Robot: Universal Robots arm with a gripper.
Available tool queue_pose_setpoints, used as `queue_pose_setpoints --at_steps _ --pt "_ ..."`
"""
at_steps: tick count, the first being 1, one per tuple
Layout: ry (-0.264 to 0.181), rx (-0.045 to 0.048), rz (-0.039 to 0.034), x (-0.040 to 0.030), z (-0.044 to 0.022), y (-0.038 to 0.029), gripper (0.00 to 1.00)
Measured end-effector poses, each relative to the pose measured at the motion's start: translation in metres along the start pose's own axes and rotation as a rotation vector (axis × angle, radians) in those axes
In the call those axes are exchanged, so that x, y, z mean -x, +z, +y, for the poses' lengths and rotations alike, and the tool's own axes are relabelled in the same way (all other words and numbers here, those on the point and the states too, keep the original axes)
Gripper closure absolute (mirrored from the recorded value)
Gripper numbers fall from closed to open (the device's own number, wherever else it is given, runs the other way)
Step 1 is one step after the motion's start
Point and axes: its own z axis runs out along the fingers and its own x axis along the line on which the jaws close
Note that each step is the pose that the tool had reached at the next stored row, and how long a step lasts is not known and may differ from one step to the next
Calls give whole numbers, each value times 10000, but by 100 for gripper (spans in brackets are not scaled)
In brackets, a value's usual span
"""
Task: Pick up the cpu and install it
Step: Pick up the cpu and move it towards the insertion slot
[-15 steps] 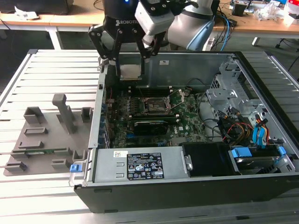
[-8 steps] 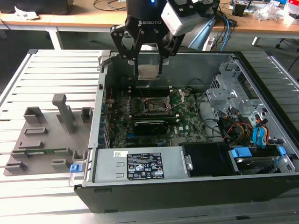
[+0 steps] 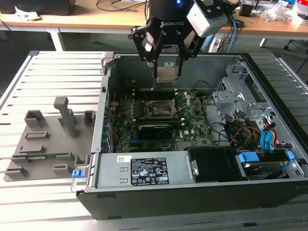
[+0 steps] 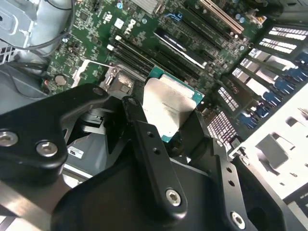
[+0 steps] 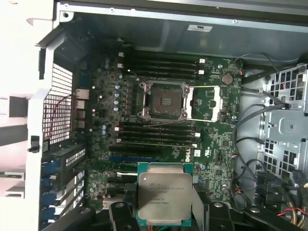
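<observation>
The cpu (image 3: 167, 73) hangs in the air with its two edges clamped between the black fingers of the gripper (image 3: 167, 67). It is above the open computer case (image 3: 144, 197), over the green motherboard (image 3: 195, 126). It does not touch the dark socket (image 3: 161, 109) below, whose metal frame is folded aside. The grey holder blocks (image 3: 48, 139) lie well apart, at the exterior view's left.
</observation>
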Motion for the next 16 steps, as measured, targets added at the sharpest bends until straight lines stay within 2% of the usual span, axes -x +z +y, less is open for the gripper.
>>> queue_pose_setpoints --at_steps 4,9,11,14,16 --pt "1 0 1 107 -7 3 46" --pt "0 0 1 118 -3 11 46" --pt "0 -34 4 120 39 16 46" --pt "-1 -49 5 128 152 26 46" --pt "-1 -50 4 133 192 42 46"
